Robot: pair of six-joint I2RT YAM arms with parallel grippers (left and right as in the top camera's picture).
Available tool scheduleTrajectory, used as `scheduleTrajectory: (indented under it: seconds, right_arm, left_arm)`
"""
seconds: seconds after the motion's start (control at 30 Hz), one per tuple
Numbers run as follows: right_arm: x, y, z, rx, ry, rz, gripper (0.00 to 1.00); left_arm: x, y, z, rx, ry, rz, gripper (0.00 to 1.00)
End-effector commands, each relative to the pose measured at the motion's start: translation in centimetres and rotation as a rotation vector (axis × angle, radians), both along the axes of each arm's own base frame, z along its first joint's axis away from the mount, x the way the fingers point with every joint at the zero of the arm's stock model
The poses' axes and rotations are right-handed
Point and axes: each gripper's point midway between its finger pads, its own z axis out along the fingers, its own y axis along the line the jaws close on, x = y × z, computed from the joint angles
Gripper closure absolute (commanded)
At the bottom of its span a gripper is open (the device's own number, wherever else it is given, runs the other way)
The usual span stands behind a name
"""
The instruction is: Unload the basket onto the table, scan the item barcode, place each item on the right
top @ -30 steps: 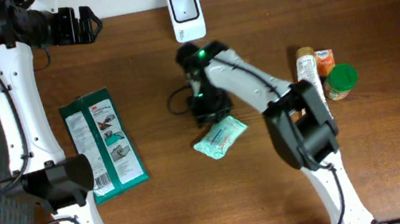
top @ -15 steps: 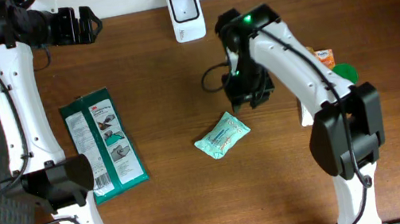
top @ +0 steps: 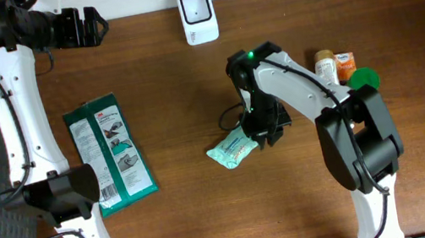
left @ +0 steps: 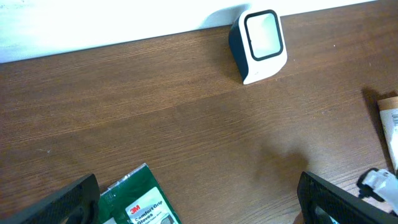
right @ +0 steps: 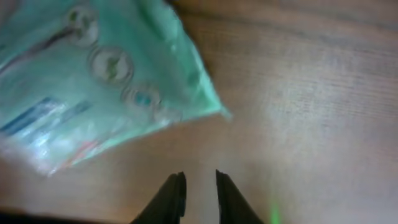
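From here I see the pale green packet (top: pixel 235 145) lying flat on the tabletop (top: pixel 164 84), a little right of centre and well in front of the white scanner (top: pixel 198 15) at the back edge. The right gripper (top: pixel 270 129) hangs just beside the packet's right end. I cannot tell from overhead whether it touches.

In the right wrist view the packet (right: pixel 93 81) fills the upper left, its corner pointing toward the right gripper (right: pixel 200 186). The two fingers (right: pixel 173 196) are drawn nearly together, with only a narrow slit between them and nothing inside it. The packet lies ahead of the tips and off to their left, not between them. This view is blurred, so I cannot read any print.

The right arm reaches in from the near edge and folds back over itself, its wrist pointing down at the tabletop.

The left gripper (top: pixel 95 25) is held high at the far left corner, its arm standing tall along the left side. Its fingers (left: pixel 74 199) are spread wide on nothing. Its camera looks across at the scanner (left: pixel 261 43) and a corner of the green glove package (left: pixel 143 205), which lies on the left of the tabletop, well apart from the packet.
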Motion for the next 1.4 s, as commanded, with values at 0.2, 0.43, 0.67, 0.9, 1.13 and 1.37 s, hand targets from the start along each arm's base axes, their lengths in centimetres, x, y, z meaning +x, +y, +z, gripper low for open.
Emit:
scheduleTrajectory:
  seconds: [0.2,0.43,0.67,0.9,1.13,1.37]
  right_arm:
    - [2.9,0.3,-3.0,0.028,-0.146,0.002,0.89]
    - [11.4,8.1,-0.9,0.439,-0.466,-0.007,0.88]
    - [14.2,5.2,2.7,0.449,-0.497,-0.035,0.83]
    - [12.5,2.9,7.1,0.404,-0.391,-0.046,0.77]
    - [10.7,2.0,9.4,0.361,-0.382,-0.041,0.75]
    - [8.4,0.8,11.1,0.293,-0.384,-0.027,0.75]
  left_arm:
    - [-0.2,-0.1,0.8,0.002,-0.022,-0.016,0.01]
    - [-0.2,-0.1,0.8,0.002,-0.022,-0.016,0.01]
    - [-0.2,-0.1,0.8,0.002,-0.022,-0.016,0.01]
    - [-0.2,-0.1,0.8,0.002,-0.022,-0.016,0.01]
    - [-0.2,0.1,0.8,0.002,-0.022,-0.012,0.01]
    - [-0.2,0.2,0.8,0.002,-0.022,-0.011,0.01]
